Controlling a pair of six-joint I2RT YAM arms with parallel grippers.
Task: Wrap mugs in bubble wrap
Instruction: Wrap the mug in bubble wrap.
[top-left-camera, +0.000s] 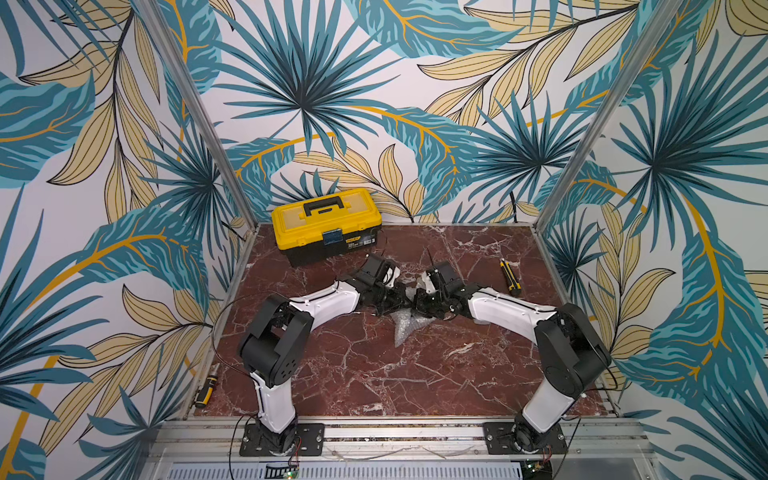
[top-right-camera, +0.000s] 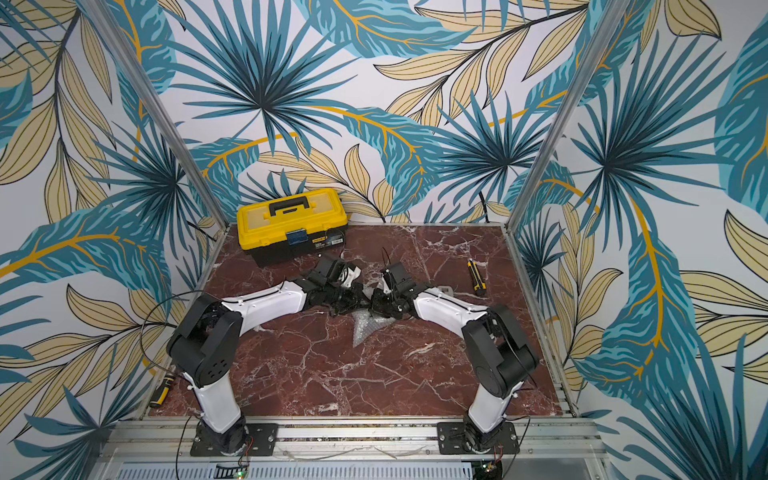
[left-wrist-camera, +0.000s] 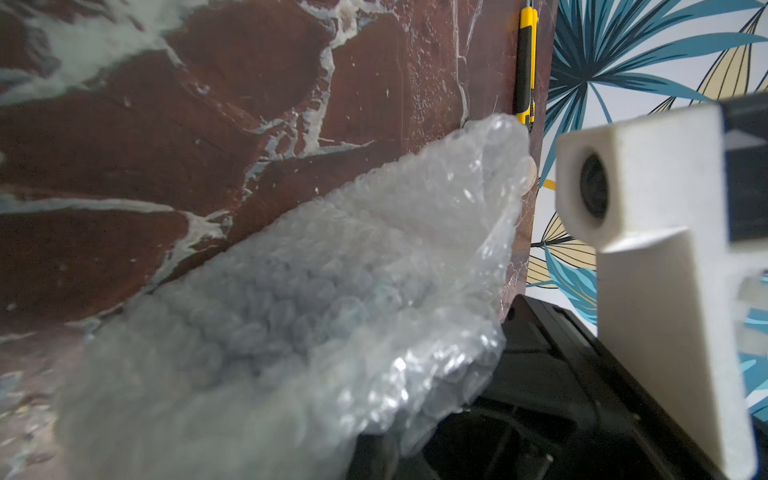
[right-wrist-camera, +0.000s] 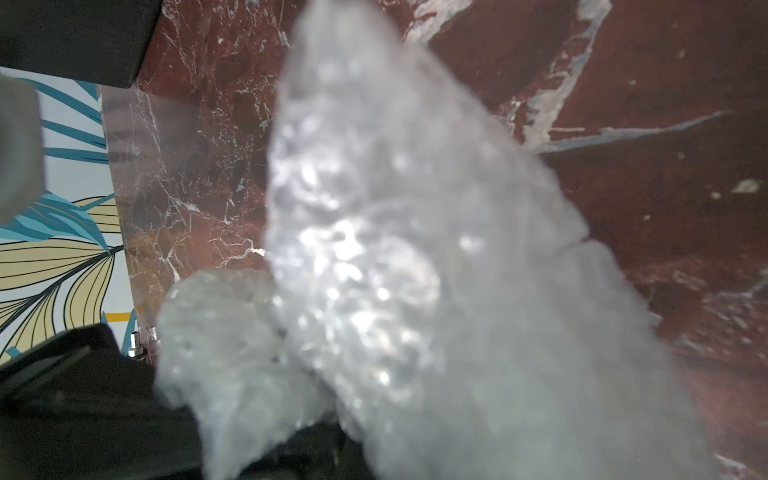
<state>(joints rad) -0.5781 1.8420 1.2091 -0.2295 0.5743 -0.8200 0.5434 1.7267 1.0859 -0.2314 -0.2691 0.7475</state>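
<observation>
Risk: the wrap (top-left-camera: 404, 330), bunched at mid-table (top-left-camera: 374, 374), is pinched by the closed left tool (top-left-camera: 400, 296) and right tool (top-left-camera: 419, 298). Opposing pull may tear it or slip it free.

Leaf-print walls (top-left-camera: 311, 83); red marble top; toolbox (top-left-camera: 326, 224), knife (top-left-camera: 510, 276) and screwdriver (top-left-camera: 206, 386) lie apart.

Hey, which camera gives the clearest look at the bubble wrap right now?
The left wrist view: the bubble wrap fills the frame close up, with single bubbles clear enough to see. The right wrist view shows it close but blurred. Both top views show only a small, distant crumpled piece.
</observation>
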